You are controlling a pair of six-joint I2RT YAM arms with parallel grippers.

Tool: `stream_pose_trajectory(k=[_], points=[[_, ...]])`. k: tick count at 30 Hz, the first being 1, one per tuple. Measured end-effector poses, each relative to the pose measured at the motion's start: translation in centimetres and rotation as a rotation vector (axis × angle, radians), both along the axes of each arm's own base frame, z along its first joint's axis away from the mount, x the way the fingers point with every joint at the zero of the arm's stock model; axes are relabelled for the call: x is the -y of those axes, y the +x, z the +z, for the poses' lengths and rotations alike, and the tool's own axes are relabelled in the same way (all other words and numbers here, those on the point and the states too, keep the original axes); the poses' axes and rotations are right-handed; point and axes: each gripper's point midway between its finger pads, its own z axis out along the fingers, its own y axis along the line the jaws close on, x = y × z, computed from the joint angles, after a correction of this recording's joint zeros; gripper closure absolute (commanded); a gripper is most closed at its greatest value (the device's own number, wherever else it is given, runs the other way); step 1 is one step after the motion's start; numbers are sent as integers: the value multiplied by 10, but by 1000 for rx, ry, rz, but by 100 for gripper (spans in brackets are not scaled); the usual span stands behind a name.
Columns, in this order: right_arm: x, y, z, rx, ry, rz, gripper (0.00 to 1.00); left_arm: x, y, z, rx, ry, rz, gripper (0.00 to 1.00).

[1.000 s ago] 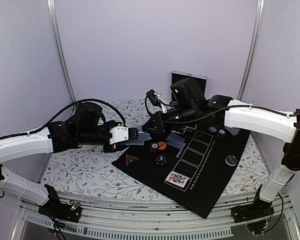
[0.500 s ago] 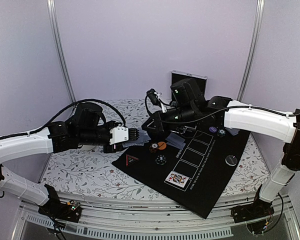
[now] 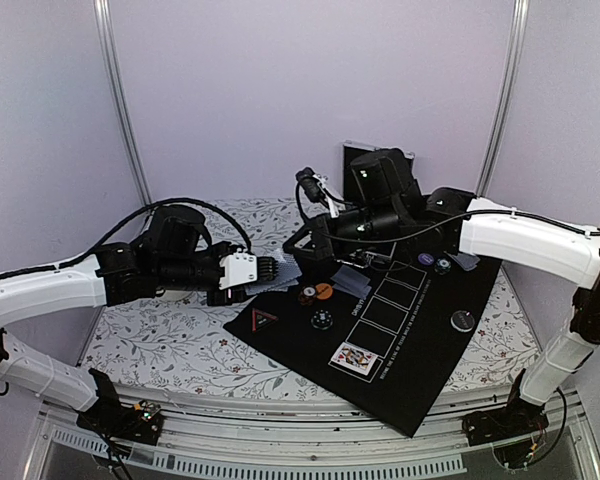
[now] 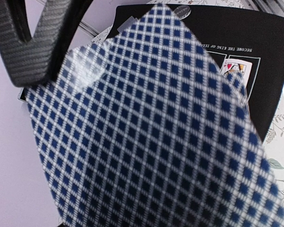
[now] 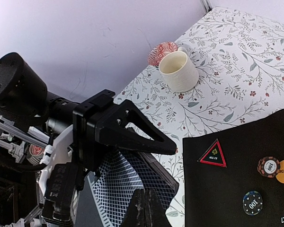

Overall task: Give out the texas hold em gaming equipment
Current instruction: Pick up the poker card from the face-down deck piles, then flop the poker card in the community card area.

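Observation:
My left gripper [image 3: 272,269] is part open around a deck of grey-blue checkered cards [image 5: 125,177], holding it level just left of the black mat [image 3: 410,350]. My right gripper [image 5: 149,201] is shut on the top card [image 4: 146,123] at the deck's far edge; that card is tilted up and fills the left wrist view. On the mat lie a face-up card [image 3: 354,358], a brown chip [image 3: 308,295], an orange disc [image 3: 324,291], a dark chip [image 3: 322,319], a black disc [image 3: 463,320] and a red-edged triangle [image 3: 265,319].
A cream cup [image 5: 179,71] stands on the flowered cloth left of the mat, with a red patterned round piece [image 5: 162,53] behind it. More chips [image 3: 440,265] sit at the mat's far edge. A dark box [image 3: 365,155] stands against the back wall.
My right arm has risen and shifted slightly right, its fingers still at the deck. The left arm and deck have stayed put.

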Motion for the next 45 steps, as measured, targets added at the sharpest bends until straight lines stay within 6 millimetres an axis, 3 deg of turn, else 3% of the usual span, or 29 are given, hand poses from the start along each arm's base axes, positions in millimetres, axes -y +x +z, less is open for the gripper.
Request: stream_pose_trajectory(k=[33,37,45], points=[[32,7,47,33,130,14,98,0,0,0,0,0,0,52],[51,20,49,53,104,-37,98,0,0,0,0,0,0,52],[127,64,63,277,-36,-224,98,0,0,0,0,0,0,52]])
